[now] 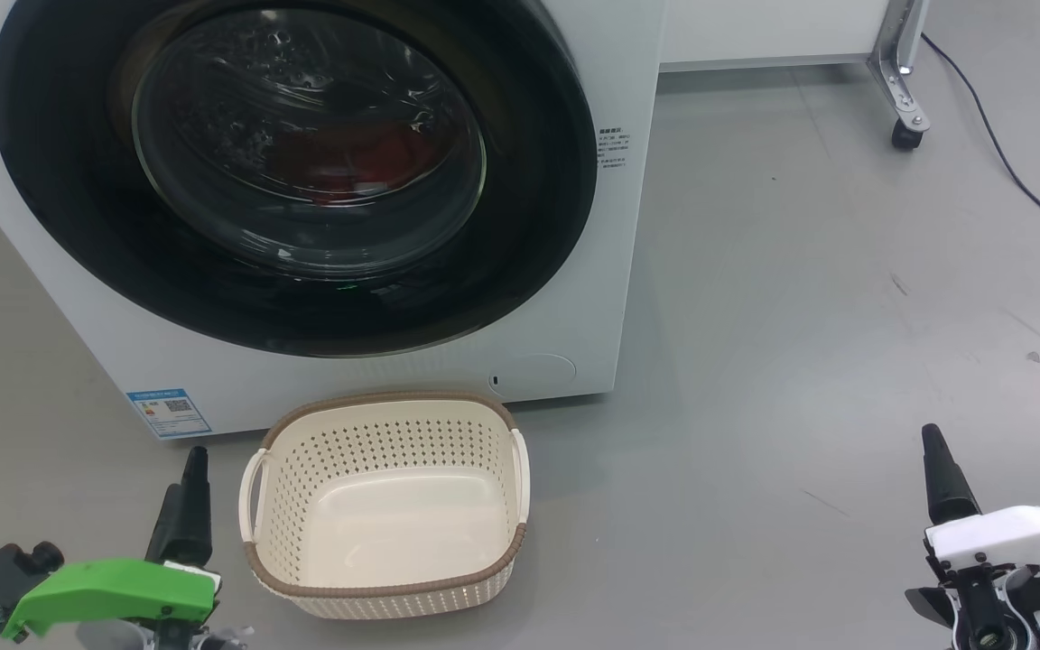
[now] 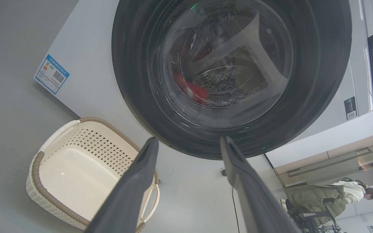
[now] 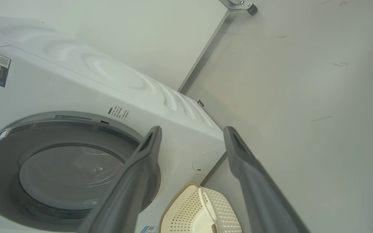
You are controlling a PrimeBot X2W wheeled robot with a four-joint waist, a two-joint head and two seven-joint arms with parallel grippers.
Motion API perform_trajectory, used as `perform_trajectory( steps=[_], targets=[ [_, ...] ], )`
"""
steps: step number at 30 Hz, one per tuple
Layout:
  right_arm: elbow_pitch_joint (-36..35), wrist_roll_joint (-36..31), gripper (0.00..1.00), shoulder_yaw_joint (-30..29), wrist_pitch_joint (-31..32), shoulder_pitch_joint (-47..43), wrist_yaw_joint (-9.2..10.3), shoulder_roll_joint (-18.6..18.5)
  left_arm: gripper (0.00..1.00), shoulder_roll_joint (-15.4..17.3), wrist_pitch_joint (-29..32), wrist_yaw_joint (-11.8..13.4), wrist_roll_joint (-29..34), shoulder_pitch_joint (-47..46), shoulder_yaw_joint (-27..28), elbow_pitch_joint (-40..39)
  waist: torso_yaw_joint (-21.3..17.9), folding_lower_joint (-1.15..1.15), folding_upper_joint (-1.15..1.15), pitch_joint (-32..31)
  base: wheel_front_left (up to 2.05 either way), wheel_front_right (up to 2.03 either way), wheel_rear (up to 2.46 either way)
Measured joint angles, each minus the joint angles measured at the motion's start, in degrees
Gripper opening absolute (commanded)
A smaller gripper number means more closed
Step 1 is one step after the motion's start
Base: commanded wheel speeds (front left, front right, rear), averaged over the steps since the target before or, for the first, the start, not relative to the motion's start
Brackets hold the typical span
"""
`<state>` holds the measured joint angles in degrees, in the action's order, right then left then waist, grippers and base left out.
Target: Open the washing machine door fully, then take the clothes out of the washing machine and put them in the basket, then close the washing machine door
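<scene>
While the washing machine door (image 1: 303,162) is slightly ajar, the left gripper (image 2: 189,139) and right gripper (image 3: 193,129) gape empty.

Head view: washing machine (image 1: 123,334) cut by the top and left edges; washing machine door (image 1: 529,226) loses its upper rim there. The clothes (image 1: 366,153) are a dim red patch behind the glass, shape and count not tellable. Its printed text (image 1: 612,149) and blue sticker (image 1: 168,413) too small to read. Right wrist view: basket (image 3: 186,210) cut by the bottom edge. Left wrist view: a finger of the left hand (image 2: 189,140) covers part of the basket's rim.
</scene>
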<state>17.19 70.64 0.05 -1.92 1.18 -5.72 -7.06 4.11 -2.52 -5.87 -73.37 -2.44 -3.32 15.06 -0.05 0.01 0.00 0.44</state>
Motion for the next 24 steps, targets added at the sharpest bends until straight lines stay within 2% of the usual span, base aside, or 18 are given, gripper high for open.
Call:
perform_trajectory(
  steps=[24],
  targets=[
    [-1.3, -23.4, 1.00, 7.5, -4.5, 0.6, 3.24, -0.7, 1.00, 0.3, -4.3, 4.1, 25.6, 0.0, -6.6, -1.5, -0.2, 0.00, 0.00, -0.3, 0.00, 0.00, 0.00]
  ],
)
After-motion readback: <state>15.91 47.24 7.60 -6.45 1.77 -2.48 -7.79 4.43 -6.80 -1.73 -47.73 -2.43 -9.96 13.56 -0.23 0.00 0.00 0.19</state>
